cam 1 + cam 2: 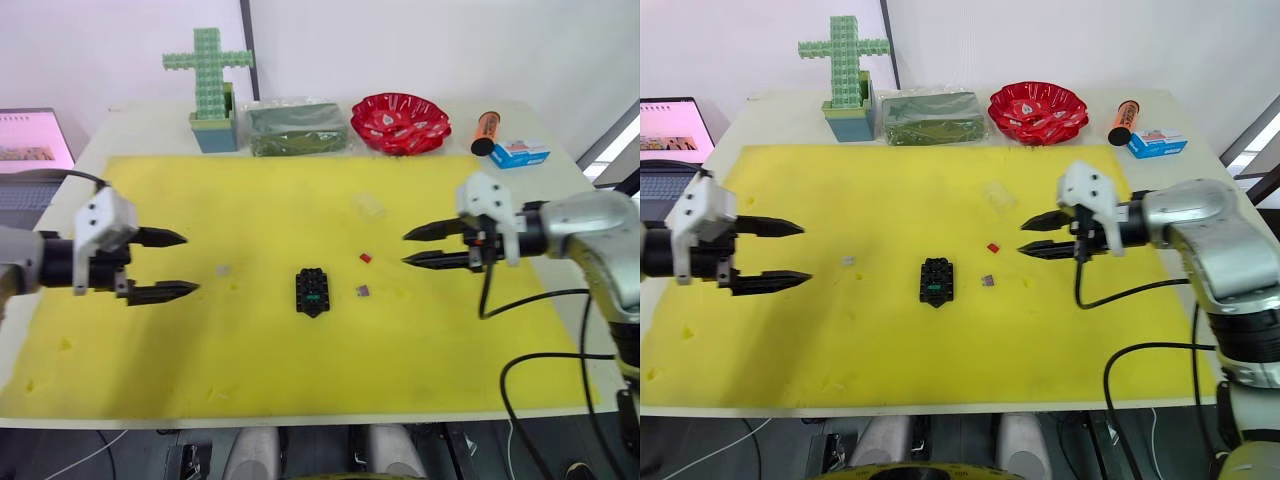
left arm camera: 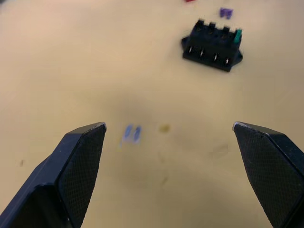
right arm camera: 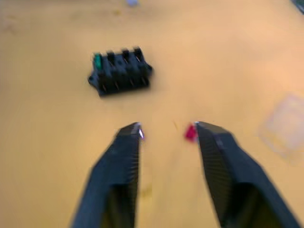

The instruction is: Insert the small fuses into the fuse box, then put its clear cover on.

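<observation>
The black fuse box [image 1: 313, 291] lies in the middle of the yellow mat [image 1: 250, 370], with a green fuse [image 2: 237, 34] standing in one end slot. To its right lie a red fuse [image 1: 365, 257] and a purple-grey fuse [image 1: 362, 291]. Left of the box lies a grey fuse [image 1: 223, 269]. The clear cover [image 1: 368, 206] rests farther back on the mat. My left gripper [image 1: 190, 263] hovers open, just left of the grey fuse. My right gripper [image 1: 405, 249] is open, its tips close to the right of the red fuse [image 3: 191, 132].
Along the table's back stand a green block cross [image 1: 209, 75], a clear-wrapped green packet [image 1: 296, 128], a red bowl [image 1: 399, 122], an orange tube [image 1: 485, 132] and a blue box [image 1: 520, 153]. A laptop [image 1: 30, 150] sits off the left edge.
</observation>
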### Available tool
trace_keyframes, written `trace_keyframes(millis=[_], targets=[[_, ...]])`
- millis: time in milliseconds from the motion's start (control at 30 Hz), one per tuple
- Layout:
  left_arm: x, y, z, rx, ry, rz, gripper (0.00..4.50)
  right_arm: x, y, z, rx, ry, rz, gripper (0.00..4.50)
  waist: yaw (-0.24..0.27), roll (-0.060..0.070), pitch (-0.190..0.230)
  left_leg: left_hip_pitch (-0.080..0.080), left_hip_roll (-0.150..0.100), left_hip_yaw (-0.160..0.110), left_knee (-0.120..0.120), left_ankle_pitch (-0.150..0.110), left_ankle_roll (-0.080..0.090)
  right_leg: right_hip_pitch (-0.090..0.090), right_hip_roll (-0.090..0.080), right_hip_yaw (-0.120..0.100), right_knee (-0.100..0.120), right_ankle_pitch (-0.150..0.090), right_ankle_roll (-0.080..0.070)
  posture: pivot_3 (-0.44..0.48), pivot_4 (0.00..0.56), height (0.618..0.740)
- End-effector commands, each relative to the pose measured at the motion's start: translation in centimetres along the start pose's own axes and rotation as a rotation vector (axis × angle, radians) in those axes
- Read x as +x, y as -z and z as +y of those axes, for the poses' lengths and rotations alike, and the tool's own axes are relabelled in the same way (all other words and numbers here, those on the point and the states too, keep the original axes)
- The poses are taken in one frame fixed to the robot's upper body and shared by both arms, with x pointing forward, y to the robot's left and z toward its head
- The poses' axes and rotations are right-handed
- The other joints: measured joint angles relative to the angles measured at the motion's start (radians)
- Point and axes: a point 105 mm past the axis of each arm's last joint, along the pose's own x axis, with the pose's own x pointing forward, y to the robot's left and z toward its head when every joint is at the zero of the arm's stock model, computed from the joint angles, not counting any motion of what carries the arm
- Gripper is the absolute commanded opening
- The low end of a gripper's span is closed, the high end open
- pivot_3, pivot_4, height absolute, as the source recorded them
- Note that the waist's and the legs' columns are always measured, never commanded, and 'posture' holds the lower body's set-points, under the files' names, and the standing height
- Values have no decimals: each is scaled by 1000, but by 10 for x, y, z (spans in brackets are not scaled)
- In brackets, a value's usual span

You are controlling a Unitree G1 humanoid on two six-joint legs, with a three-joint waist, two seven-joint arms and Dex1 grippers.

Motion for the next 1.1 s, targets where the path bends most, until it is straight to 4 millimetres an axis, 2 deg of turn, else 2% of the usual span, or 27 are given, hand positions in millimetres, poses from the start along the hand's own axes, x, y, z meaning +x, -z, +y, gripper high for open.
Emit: trace_keyframes(millis=[33, 67, 133, 267, 400, 533, 667, 767, 967, 1100], targets=[[-24, 14, 14, -27, -97, 24, 4500, -26, 11, -7, 62, 69, -6, 3487, -1, 0, 0, 0, 1, 1, 0, 0, 0, 0, 0, 0, -1, 0, 0, 0, 150, 740], [-27, 21, 17, -45, -116, 35, 4500, -31, 17, -8, 78, 85, 6, 3946, -1, 0, 0, 0, 1, 2, 0, 0, 0, 0, 0, 0, -1, 0, 0, 0, 150, 740], [-31, 31, 21, -66, -136, 53, 4500, -37, 25, -8, 96, 105, 25, 4452, -1, 0, 0, -1, 1, 2, 0, 0, 0, 0, 0, 0, -2, 0, 0, 0, 150, 740], [-32, 41, 24, -76, -144, 70, 4500, -43, 32, -8, 90, 125, 50, 4452, -1, 1, 0, -1, 2, 3, 0, 0, 0, -1, 0, 0, -2, 0, 0, 0, 150, 740], [-26, 42, 28, -91, -153, 37, 4500, -37, 31, -7, 77, 131, 35, 4452, -1, 1, 0, -2, 2, 3, 0, 0, 0, -2, 0, 0, -2, 0, -1, 0, 150, 740], [-6, 36, 26, -156, -131, -41, 4500, -20, 10, -4, 44, 109, -33, 4452, -1, 1, 0, -2, 2, 3, 0, 0, 0, -2, 0, 0, -2, 1, 0, 0, 150, 740], [12, 30, 26, -357, -82, -145, 4500, 5, -24, 1, 9, 84, -152, 4452, -1, 1, 0, -2, 3, 2, 1, 0, 0, -1, 2, 0, -1, 3, 3, 0, 150, 740], [23, 26, 18, -528, -27, -205, 4500, 25, -48, 10, -17, 39, -218, 4452, -4, 1, 0, -2, 3, 2, 1, 0, 0, -1, 2, 0, 0, 3, 3, 0, 150, 740], [35, 29, 11, -790, 7, -226, 4500, 45, -66, 25, -54, -13, -261, 4452, 1, 0, 0, -2, 3, 0, 1, 0, 0, -1, 3, 0, 2, 3, 3, 0, 150, 740], [43, 32, 16, -981, 25, -287, 3586, 56, -74, 29, -73, -12, -284, 4500, 0, -2, -1, -1, 2, -1, 3, 0, 0, -1, 3, 0, 5, 3, 3, 0, 150, 740]])
